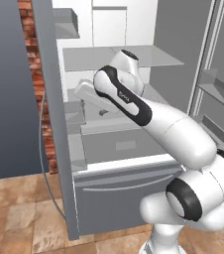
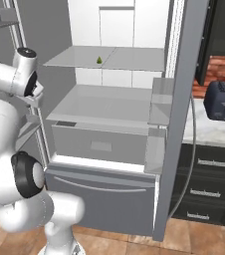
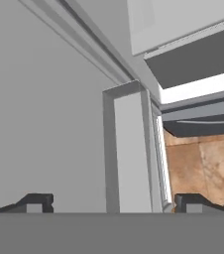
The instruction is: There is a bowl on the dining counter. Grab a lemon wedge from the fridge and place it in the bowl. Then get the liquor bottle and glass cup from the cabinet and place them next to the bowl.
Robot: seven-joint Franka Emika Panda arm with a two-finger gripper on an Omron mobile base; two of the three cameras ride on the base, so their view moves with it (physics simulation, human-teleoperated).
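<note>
Open grey fridge, brick wall, tiled floor, toaster

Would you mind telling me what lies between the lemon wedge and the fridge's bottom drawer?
In the right base view, below the lemon wedge comes a bare lower shelf, then a crisper drawer, then the bottom drawer.

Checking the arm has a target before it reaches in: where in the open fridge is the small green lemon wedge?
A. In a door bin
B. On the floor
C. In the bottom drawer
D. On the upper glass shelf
D: in the right base view the lemon wedge sits on the upper glass shelf, near its front.
</note>
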